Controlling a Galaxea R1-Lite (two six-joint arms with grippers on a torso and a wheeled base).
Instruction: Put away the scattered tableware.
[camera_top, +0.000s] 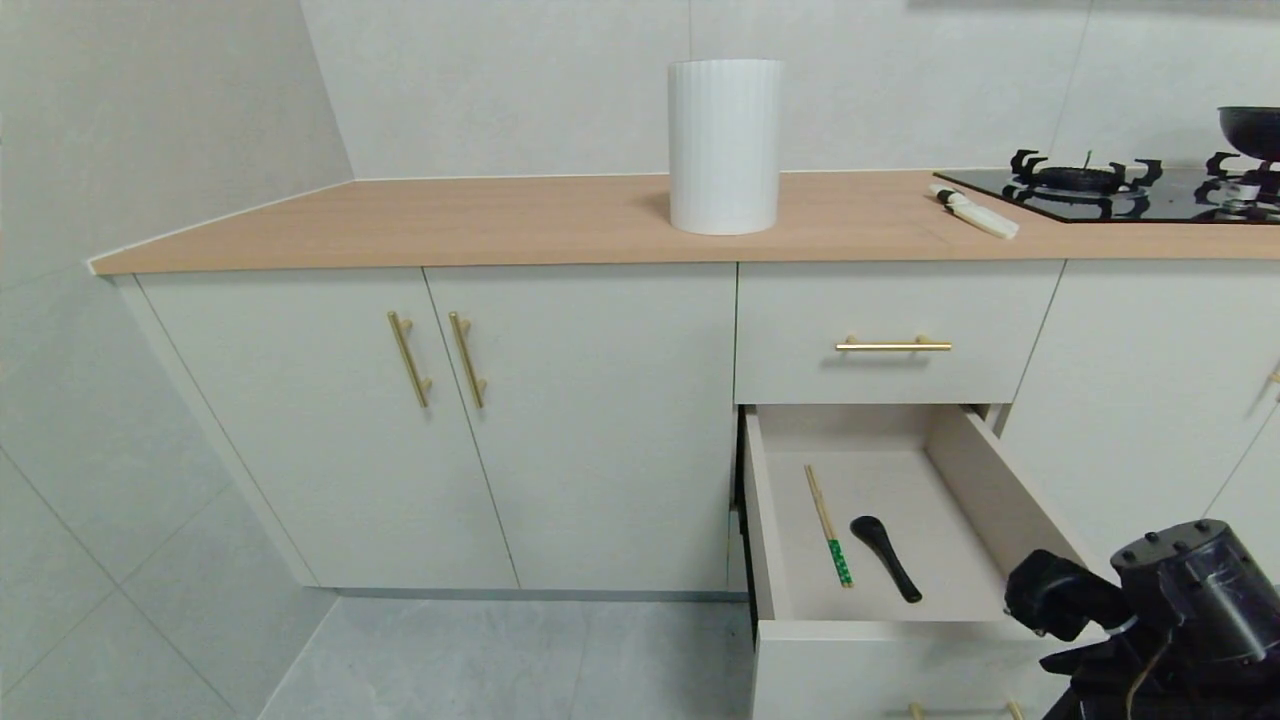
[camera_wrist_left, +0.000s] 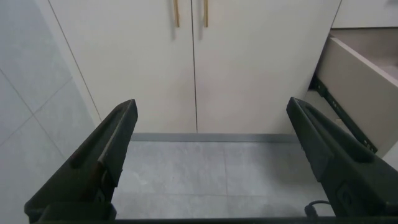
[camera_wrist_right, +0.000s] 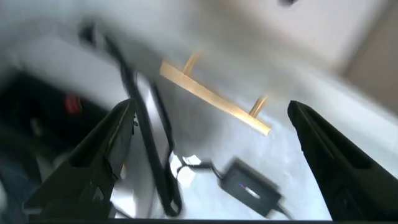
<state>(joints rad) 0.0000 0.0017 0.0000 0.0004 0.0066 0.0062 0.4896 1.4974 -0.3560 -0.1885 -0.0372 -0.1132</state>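
A: Tableware, where?
B: Chopsticks (camera_top: 828, 530) and a black spoon (camera_top: 885, 558) lie inside the open drawer (camera_top: 1000, 510), side by side, not touching. One white utensil (camera_top: 975, 212) sits on the tabletop (camera_top: 450, 225) above the drawer, just beside the gas hob (camera_top: 1120, 190).
A: Grippers?
B: Left gripper (camera_wrist_left: 210, 124) is spread and empty, low before the cabinet doors (camera_wrist_left: 249, 62) left of the drawer. Right gripper (camera_wrist_right: 211, 124) is spread and empty, facing a gold handle (camera_wrist_right: 214, 98), probably on the front below the drawer.
A: Progress?
B: Two items look stowed. The white utensil is left, then the drawer needs shutting.
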